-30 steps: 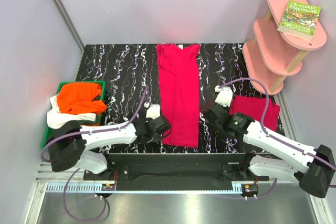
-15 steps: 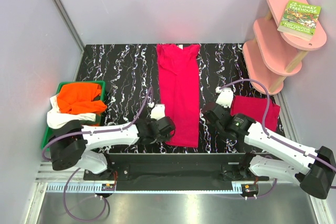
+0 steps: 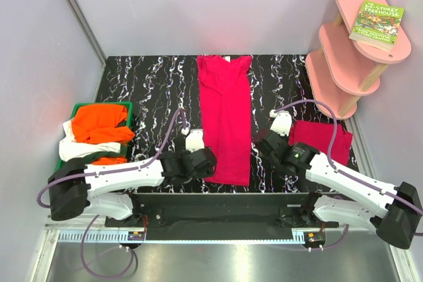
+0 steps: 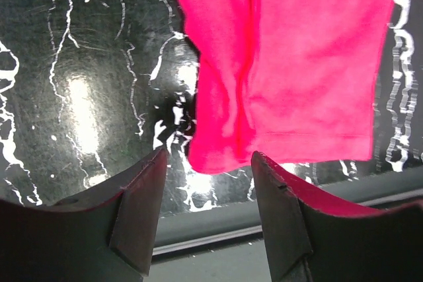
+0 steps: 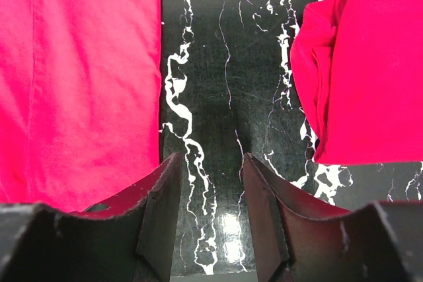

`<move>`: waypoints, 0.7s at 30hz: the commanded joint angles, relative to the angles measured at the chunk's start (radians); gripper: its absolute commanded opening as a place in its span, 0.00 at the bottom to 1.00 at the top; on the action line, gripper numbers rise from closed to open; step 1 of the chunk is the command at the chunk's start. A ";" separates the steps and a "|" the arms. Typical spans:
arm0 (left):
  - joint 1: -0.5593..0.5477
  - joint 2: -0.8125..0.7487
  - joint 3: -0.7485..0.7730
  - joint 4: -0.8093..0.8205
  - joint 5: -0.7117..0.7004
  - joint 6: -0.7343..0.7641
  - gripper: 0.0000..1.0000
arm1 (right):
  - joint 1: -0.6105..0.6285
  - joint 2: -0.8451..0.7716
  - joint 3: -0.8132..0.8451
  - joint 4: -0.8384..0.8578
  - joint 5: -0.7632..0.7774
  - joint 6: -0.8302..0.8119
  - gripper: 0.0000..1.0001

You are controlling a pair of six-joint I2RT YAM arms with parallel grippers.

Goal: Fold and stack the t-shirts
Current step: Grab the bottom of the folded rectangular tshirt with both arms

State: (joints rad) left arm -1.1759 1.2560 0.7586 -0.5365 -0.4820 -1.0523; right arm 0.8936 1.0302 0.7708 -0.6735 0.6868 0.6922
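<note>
A long crimson-pink t-shirt (image 3: 226,120), folded into a narrow strip, lies down the middle of the table. My left gripper (image 3: 210,163) is open at its near left corner. In the left wrist view that corner (image 4: 218,150) lies just beyond the gap of the left gripper (image 4: 208,166), and nothing is held. My right gripper (image 3: 263,142) is open over bare table between the long shirt (image 5: 79,77) and a folded crimson-pink t-shirt (image 3: 324,138). The folded one also shows in the right wrist view (image 5: 363,64). An orange t-shirt (image 3: 99,123) and a white t-shirt (image 3: 76,148) are bunched in the tray.
A green plastic tray (image 3: 129,107) stands at the table's left edge. A pink tiered shelf (image 3: 350,51) with a book (image 3: 377,21) on top stands at the back right. The table's near edge (image 4: 218,222) runs just below the left fingers.
The left arm has risen a little and swung towards the near edge, with its gripper staying by the long shirt's near left corner. The right arm has barely moved. The shirts lie as before.
</note>
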 commanded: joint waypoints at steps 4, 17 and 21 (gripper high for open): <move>-0.004 0.092 -0.028 0.052 0.003 -0.028 0.58 | -0.007 0.016 0.005 0.020 -0.006 0.010 0.49; -0.004 0.164 -0.056 0.144 0.057 -0.035 0.49 | -0.007 0.034 0.008 0.020 -0.006 0.012 0.49; -0.004 0.177 -0.065 0.153 0.077 -0.046 0.47 | -0.007 0.036 0.010 0.022 -0.006 0.009 0.50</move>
State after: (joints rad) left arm -1.1759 1.4239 0.7044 -0.4343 -0.4309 -1.0740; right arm 0.8936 1.0657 0.7708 -0.6727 0.6861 0.6930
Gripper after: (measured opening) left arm 0.484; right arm 0.497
